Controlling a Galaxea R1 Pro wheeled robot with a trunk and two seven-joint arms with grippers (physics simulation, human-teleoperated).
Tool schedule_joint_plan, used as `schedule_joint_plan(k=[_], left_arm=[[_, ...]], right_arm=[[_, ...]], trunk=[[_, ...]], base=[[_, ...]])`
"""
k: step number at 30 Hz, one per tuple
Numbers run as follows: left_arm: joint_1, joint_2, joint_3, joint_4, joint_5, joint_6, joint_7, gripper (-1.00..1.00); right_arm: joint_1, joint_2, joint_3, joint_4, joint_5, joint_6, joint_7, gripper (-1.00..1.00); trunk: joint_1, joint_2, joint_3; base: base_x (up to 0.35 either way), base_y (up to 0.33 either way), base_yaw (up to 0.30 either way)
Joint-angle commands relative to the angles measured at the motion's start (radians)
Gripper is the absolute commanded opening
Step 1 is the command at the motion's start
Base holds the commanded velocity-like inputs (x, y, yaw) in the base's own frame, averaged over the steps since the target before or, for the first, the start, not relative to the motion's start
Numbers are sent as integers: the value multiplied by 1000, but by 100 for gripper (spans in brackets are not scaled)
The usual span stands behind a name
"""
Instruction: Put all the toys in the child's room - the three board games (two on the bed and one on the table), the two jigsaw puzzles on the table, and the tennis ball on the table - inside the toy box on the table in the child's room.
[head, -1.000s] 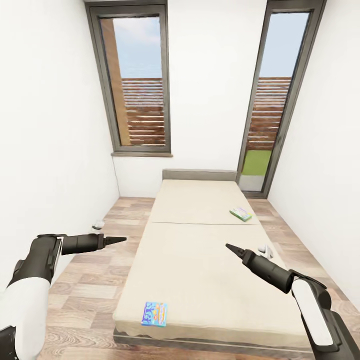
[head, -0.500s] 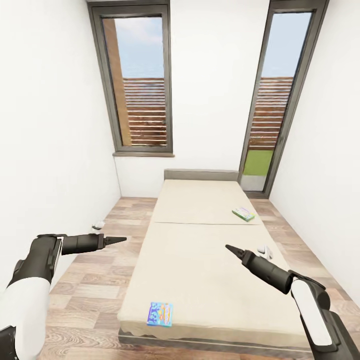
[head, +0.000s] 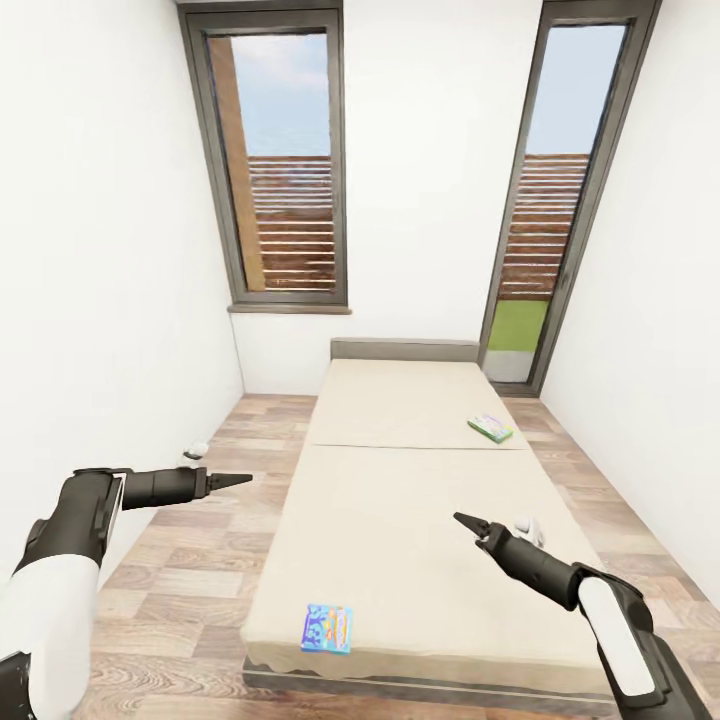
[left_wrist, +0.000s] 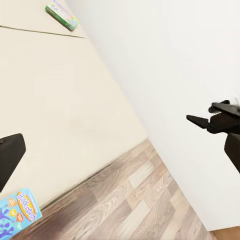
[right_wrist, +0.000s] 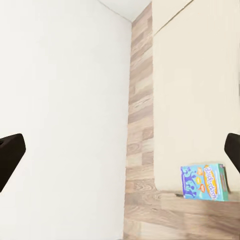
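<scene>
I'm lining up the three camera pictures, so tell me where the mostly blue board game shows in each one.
Head view: the blue board game lies flat on the bed near its foot edge, nearer the left pincer's side.
Left wrist view: it shows at a picture corner, cut off by the frame.
Right wrist view: it lies by the mattress edge, beside the plank floor.
Shared landmark: the cream mattress edge meeting the wood floor.
</scene>
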Motion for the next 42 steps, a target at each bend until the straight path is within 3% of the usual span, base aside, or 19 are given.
schedule_joint_plan(k=[1, 5, 7, 13, 19, 27, 32, 35, 42], left_arm=[[-1, 0, 3, -1, -10, 10, -9, 100], [-1, -1, 2, -1, -9, 9, -11, 100], [-1, -1, 2, -1, -9, 10, -12, 100], [-1, -1, 3, -1, -9, 8, -14, 100], [-1, -1, 2, -1, -8, 9, -16, 100], [-1, -3, 3, -1, -7, 8, -17, 100], [-1, 0, 5, -1, -3, 12, -17, 100], [-1, -1, 4, -1, -3, 17, -16, 100], [-1, -1, 4, -1, -9, 39, -14, 100]], right_arm=[[-1, 2, -26, 24, -20, 6, 5, 100], [1, 3, -101, 79, -123, 9, 4, 100], [4, 3, -117, 99, -168, 10, 5, 100], [4, 4, -133, 166, -208, 7, 9, 100], [4, 4, -134, 277, -209, 4, 10, 100], [3, 4, -132, 309, -206, -2, 9, 100], [3, 3, -105, 315, -187, -82, 10, 100], [3, 3, -81, 321, -164, -134, 10, 100], [3, 3, -69, 350, -150, -161, 11, 100]], trunk=[[1, -2, -2], [1, -2, -2], [1, -2, -2], [1, -2, -2], [1, -2, -2], [1, -2, -2], [1, -2, -2], [12, -23, -12], [39, -72, -28]], base=[[0, 32, 0], [-51, 39, 0], [-142, 119, 0], [-101, 82, 0], [-16, 13, 0], [-2, 2, 0], [0, 0, 0], [0, 0, -3], [0, 0, -117]])
